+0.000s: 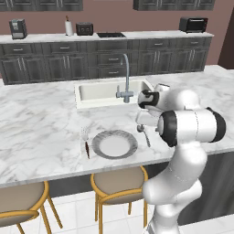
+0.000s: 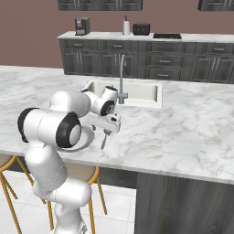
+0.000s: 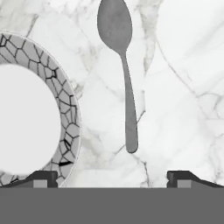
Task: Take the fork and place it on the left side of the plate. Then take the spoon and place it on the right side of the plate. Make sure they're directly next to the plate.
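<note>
I've got the gripper (image 3: 112, 177) hanging low over the marble island counter (image 1: 41, 123), jaws spread wide, nothing between them. In the hand view the fingertips (image 3: 43, 178) sit far apart at the bottom edge.

The spoon (image 3: 120, 70) lies flat on the counter straight ahead of the gripper, centred between the two tips. Handle end points back toward the hand, bowl points away. No contact with either finger.

Just left of the spoon in the hand view is the plate (image 3: 65, 105), grey patterned rim, white centre with nothing on it. A narrow strip of marble separates rim and spoon handle; they run side by side, not touching.

From the left base view I see the plate near the front edge of the island. The fork (image 1: 86, 142) lies just beside its left rim, dark handle toward the stools, tines toward the sink. The spoon lies on the plate's right, partly behind the arm.

Further back, the sink (image 1: 91, 93) is set into the island; I see nothing in the basin. The faucet (image 1: 125, 77) stands about midway along its length.

Far wall: dark cabinets, with a coffee machine (image 1: 18, 29), paper towel roll (image 1: 68, 26), toaster (image 1: 85, 29) and toaster oven (image 1: 193, 24) on the back counter.
</note>
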Robot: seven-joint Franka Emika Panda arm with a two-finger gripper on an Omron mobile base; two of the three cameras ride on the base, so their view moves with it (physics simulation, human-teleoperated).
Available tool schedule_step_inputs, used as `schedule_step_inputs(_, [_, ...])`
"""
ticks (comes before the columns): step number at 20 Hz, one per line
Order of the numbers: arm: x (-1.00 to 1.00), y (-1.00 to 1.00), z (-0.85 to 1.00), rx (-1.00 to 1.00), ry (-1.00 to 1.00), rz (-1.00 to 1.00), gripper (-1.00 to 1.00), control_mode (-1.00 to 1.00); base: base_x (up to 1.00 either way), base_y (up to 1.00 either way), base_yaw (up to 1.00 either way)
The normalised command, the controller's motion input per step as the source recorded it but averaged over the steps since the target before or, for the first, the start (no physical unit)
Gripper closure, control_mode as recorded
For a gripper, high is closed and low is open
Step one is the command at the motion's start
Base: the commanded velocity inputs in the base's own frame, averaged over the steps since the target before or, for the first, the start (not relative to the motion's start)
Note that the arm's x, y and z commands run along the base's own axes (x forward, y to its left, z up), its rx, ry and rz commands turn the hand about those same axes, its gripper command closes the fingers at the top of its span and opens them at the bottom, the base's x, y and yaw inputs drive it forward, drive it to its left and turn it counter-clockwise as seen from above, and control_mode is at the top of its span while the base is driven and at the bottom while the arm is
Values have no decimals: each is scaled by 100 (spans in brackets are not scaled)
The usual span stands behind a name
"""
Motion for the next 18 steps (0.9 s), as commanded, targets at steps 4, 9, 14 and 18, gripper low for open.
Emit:
schedule_step_inputs(4, [-63,1,24,-14,-2,0,-100,-100,0,0,0])
schedule_step_inputs(9, [-65,4,28,-13,-2,0,-100,-100,0,0,0])
schedule_step_inputs(14, [-73,4,25,-6,-6,0,-100,-100,0,0,0])
schedule_step_inputs(18, [-84,5,16,0,-12,-2,-100,-100,0,0,0])
